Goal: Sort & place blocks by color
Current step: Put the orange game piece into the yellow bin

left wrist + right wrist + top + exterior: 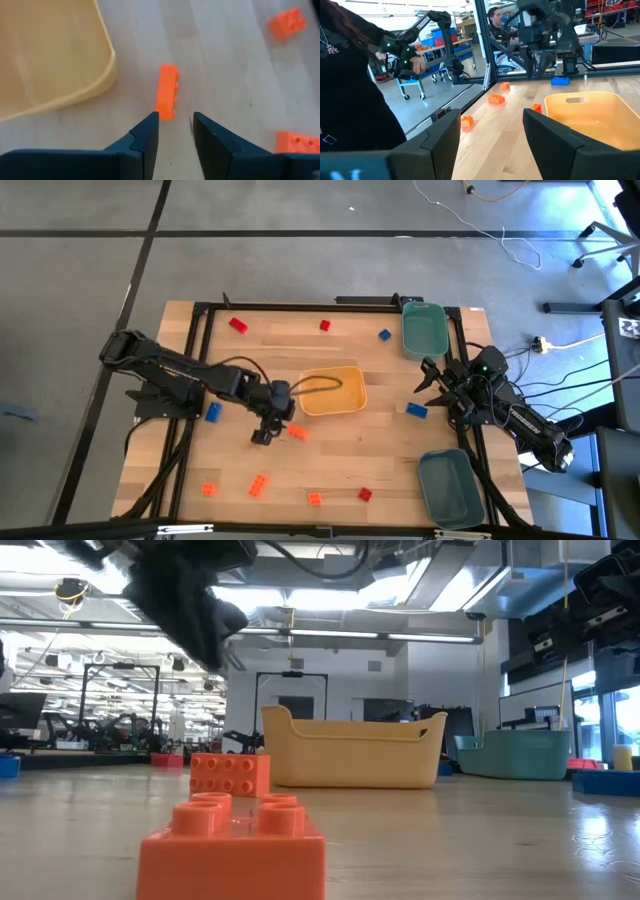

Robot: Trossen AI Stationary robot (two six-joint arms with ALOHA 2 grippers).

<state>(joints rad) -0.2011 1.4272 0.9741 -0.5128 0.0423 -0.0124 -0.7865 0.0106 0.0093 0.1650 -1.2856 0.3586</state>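
Note:
An orange block point(167, 91) lies flat on the wooden table just ahead of my left gripper point(175, 122), which hovers open above it, near the yellow-orange tray point(332, 391). In the high view this block point(297, 432) lies beside my left gripper point(264, 432). More orange blocks point(258, 485) rest near the front edge, red ones point(238, 325) at the far side and blue ones point(416, 410) are scattered about. My right gripper point(492, 130) waits open at the table's right edge point(432, 380), holding nothing.
Two teal bins stand on the right, one at the far corner point(423, 328) and one at the near corner point(450, 485). A black frame point(200, 330) borders the table. In the right wrist view a person in dark clothes point(350, 90) stands beyond the table.

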